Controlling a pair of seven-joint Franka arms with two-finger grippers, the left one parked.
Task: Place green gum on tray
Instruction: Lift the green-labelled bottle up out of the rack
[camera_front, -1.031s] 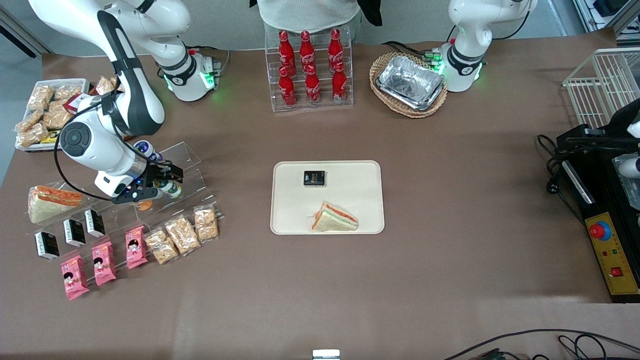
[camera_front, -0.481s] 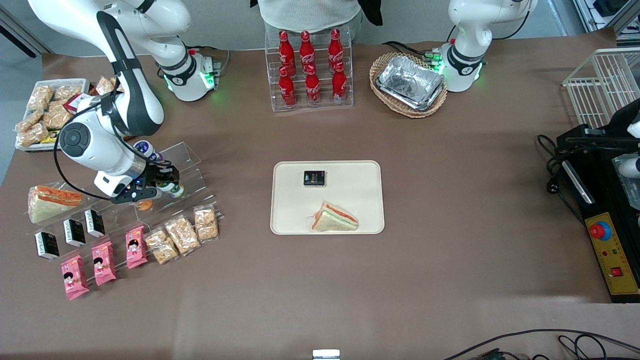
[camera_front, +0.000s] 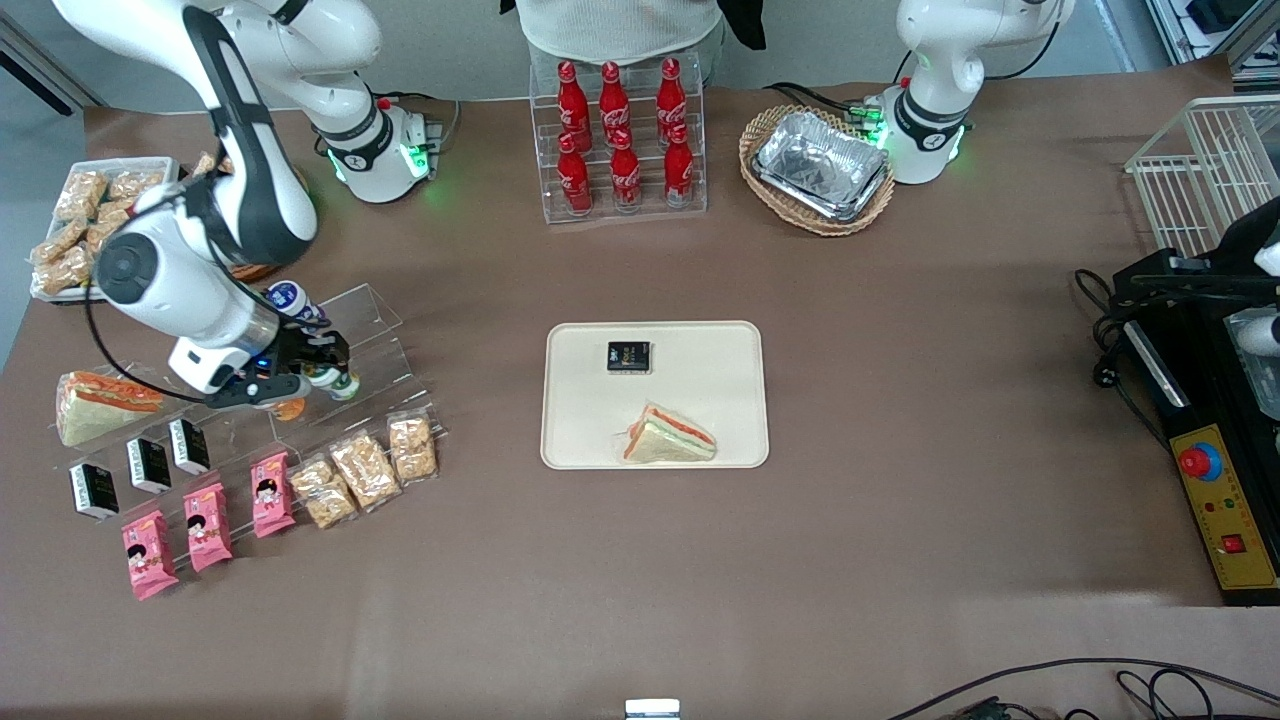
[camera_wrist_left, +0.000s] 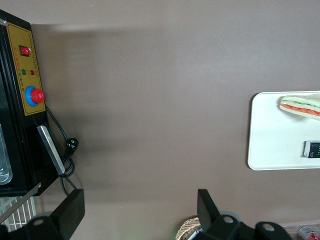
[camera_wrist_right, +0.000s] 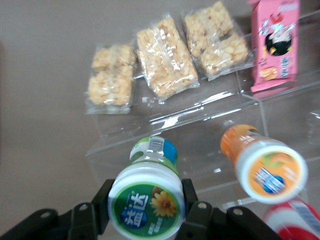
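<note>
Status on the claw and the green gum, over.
Claw shut on green gum, at the clear rack. Tray holds sandwich and black packet; room left.

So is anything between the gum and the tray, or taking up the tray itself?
The gripper is shut on the gum at the clear rack. Only bare table lies between it and the tray. A sandwich and black packet sit on the tray, with room left.

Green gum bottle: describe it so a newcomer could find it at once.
Find the clear acrylic stepped rack at the working arm's end of the table. The hand is shut on the green gum there. Its lid is green with a sunflower; the neighbouring bottle has an orange one.
</note>
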